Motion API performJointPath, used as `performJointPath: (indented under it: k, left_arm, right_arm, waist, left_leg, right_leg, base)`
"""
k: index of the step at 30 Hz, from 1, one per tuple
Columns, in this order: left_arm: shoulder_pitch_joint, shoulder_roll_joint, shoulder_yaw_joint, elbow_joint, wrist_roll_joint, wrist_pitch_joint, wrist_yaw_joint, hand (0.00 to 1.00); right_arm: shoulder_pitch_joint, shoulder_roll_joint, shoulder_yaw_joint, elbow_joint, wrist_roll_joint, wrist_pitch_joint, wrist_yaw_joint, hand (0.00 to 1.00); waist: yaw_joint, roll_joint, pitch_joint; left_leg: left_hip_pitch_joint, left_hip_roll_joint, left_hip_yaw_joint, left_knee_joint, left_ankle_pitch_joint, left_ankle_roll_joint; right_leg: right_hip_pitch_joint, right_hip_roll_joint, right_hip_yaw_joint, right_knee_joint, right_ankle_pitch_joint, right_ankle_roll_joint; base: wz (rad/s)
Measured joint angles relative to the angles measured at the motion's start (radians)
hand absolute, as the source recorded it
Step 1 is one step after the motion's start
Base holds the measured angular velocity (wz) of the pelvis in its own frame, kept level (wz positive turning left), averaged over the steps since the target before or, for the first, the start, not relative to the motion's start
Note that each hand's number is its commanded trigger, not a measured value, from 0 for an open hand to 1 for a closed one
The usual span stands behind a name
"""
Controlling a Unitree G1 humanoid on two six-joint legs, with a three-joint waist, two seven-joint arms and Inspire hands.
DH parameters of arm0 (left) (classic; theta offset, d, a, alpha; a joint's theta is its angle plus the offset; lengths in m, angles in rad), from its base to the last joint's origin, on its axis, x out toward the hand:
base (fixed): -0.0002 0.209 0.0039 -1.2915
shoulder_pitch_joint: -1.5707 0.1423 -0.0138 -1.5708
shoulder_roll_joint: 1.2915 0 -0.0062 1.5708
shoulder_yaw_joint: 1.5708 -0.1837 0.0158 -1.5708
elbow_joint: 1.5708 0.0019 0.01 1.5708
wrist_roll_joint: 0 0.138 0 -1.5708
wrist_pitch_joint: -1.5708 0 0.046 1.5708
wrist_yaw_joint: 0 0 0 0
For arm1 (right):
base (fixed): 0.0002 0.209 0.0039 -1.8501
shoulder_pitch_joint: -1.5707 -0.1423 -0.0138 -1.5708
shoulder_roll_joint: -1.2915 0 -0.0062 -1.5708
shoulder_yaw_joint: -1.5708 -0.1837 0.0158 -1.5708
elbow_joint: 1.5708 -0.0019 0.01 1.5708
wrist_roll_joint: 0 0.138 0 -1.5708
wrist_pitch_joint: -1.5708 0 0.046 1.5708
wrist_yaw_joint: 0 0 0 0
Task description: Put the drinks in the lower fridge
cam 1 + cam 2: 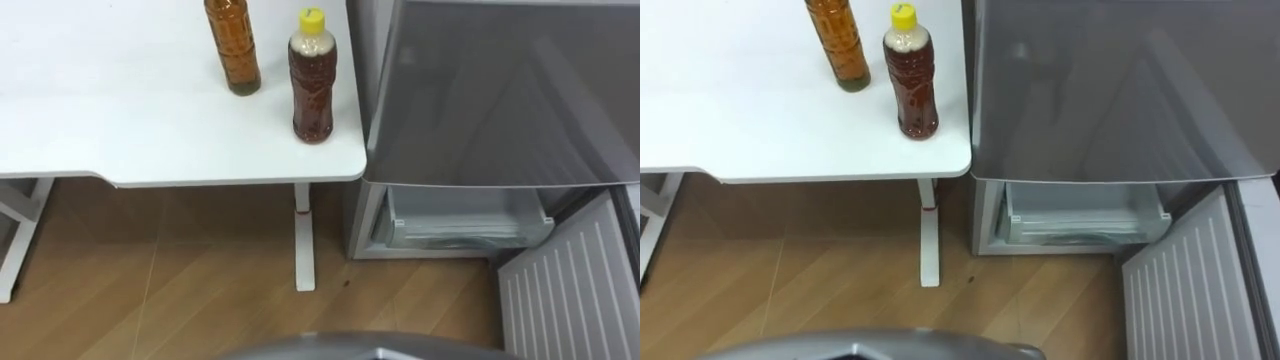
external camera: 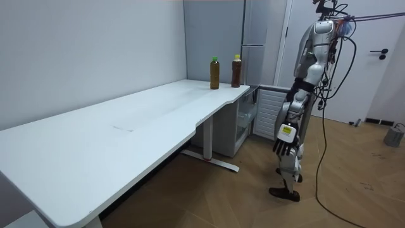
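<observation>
Two drink bottles stand near the right end of the white table (image 1: 120,120). One is a dark reddish-brown bottle with a yellow cap (image 1: 312,90), close to the table's corner. The other is an amber bottle (image 1: 233,45) just left of it and farther back; its green cap shows in the room view (image 2: 214,73). Right of the table stands the grey fridge (image 1: 500,90). Its lower compartment (image 1: 465,220) is open and shows a clear drawer. I stand upright on the wooden floor facing the fridge. My left hand (image 2: 283,140) hangs at my side with relaxed fingers, holding nothing.
The lower fridge door (image 1: 570,290), white and ribbed inside, is swung out to the right in front of me. A table leg (image 1: 304,240) stands just left of the fridge. A small metal container (image 2: 393,135) sits on the floor at the room view's right.
</observation>
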Motion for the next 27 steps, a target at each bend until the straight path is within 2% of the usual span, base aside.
performJointPath:
  k: [6, 8, 10, 13, 15, 18, 22, 27]
  left_arm:
    - [0.005, -0.001, 0.08, -0.05, -0.139, -0.016, 0.146, 0.0]
    - [-0.003, 0.0, 0.163, -0.095, -0.255, -0.031, 0.202, 0.0]
    - [-0.003, 0.002, 0.21, -0.151, -0.352, -0.04, 0.254, 0.0]
    - [-0.003, 0.001, 0.246, -0.209, -0.481, -0.078, 0.34, 0.0]
    - [-0.003, 0.003, 0.264, -0.243, -0.526, -0.093, 0.392, 0.0]
    - [0.008, 0.003, 0.292, -0.363, -0.582, -0.111, 0.475, 0.0]
    - [0.004, 0.002, 0.294, -0.562, -0.609, -0.197, 0.595, 0.0]
    - [0.002, 0.003, 0.294, -0.835, -0.619, -0.261, 0.7, 0.0]
  right_arm:
    - [-0.009, -0.004, -0.017, -0.001, -0.003, 0.0, -0.002, 0.0]
    - [-0.013, -0.005, -0.027, -0.003, -0.009, -0.002, -0.014, 0.0]
    - [-0.011, -0.007, -0.049, -0.005, -0.015, -0.005, -0.021, 0.0]
    - [-0.011, -0.027, -0.057, -0.007, -0.023, -0.019, -0.029, 0.0]
    - [-0.007, -0.035, -0.059, -0.013, -0.023, -0.03, -0.039, 0.0]
    - [-0.008, -0.041, -0.078, -0.017, -0.024, -0.052, -0.054, 0.0]
    - [0.001, -0.043, -0.085, -0.038, -0.019, -0.093, -0.066, 0.0]
    - [0.022, -0.037, -0.085, -0.045, -0.01, -0.114, -0.065, 0.0]
  waist:
    - [0.005, 0.006, -0.002]
    - [0.015, 0.011, -0.0042]
    - [0.024, 0.011, -0.0036]
    - [0.042, 0.021, -0.0023]
    - [0.052, 0.03, -0.005]
    - [0.057, 0.035, -0.0084]
    - [0.067, 0.035, -0.0086]
    - [0.075, 0.034, -0.0085]
  left_leg:
    - [-0.011, -0.003, -0.014, 0.002, 0.0, 0.001]
    - [-0.015, -0.004, -0.018, 0.002, 0.0, 0.001]
    - [-0.018, -0.006, -0.024, 0.002, 0.0, 0.001]
    - [-0.02, -0.008, -0.025, -0.001, -0.001, 0.002]
    - [-0.021, -0.008, -0.026, -0.001, -0.001, 0.002]
    - [-0.022, -0.008, -0.033, 0.0, -0.001, 0.001]
    - [-0.023, -0.009, -0.041, 0.001, -0.001, 0.001]
    - [-0.02, -0.009, -0.043, 0.0, -0.001, 0.001]
  right_leg:
    - [-0.002, -0.001, -0.015, 0.002, 0.0, 0.001]
    - [-0.002, -0.002, -0.023, 0.001, 0.0, 0.0]
    - [-0.002, -0.002, -0.028, 0.0, 0.0, 0.001]
    - [-0.005, -0.003, -0.026, -0.002, -0.001, 0.002]
    - [-0.006, -0.003, -0.027, -0.002, -0.002, 0.003]
    - [-0.004, -0.003, -0.033, -0.001, -0.002, 0.002]
    - [-0.004, -0.003, -0.032, -0.002, -0.002, 0.002]
    - [-0.003, -0.003, -0.026, 0.0, -0.002, 0.002]
  base:
    - [0.08]
    - [0.07]
    - [0.07]
    - [0.02]
    - [0.03]
    - [0.07]
    - [0.0]
    - [-0.01]
